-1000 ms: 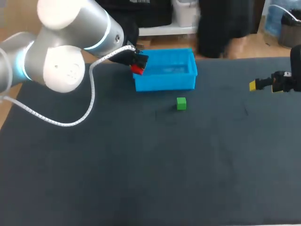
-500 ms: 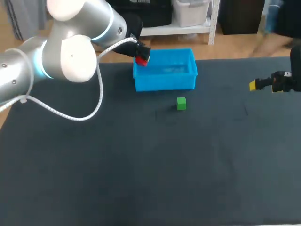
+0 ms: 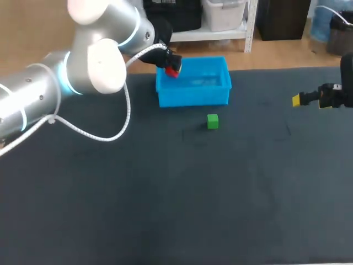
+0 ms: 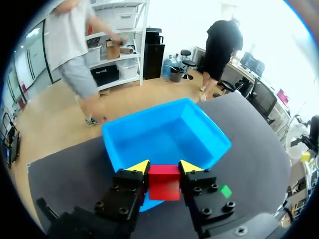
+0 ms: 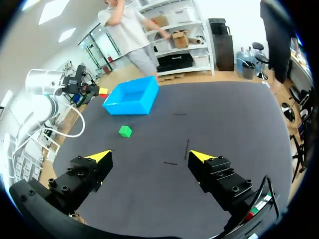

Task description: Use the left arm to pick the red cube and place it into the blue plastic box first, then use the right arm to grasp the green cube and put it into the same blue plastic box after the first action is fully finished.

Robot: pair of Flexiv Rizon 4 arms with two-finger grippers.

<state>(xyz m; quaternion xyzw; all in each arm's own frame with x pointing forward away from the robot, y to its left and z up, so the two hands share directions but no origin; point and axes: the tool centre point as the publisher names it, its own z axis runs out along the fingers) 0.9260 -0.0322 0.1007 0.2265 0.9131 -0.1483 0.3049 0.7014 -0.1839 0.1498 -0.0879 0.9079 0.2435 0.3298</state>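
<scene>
My left gripper (image 3: 171,68) is shut on the red cube (image 3: 173,71) and holds it in the air over the left end of the blue plastic box (image 3: 194,95). From the left wrist, the red cube (image 4: 164,181) sits clamped between the yellow-tipped fingers of the left gripper (image 4: 164,166), with the blue plastic box (image 4: 130,132) just ahead and below. The green cube (image 3: 213,121) rests on the dark table in front of the box. At the table's right edge, my right gripper (image 3: 298,100) stands open and empty; the right wrist view shows the right gripper (image 5: 149,156) well back from the green cube (image 5: 125,131).
A dark mat (image 3: 176,193) covers the table. The box stands near the far edge.
The left arm has carried the red cube rightward and slightly down, from beside the box's left wall to above its left end. The right arm has not moved.
</scene>
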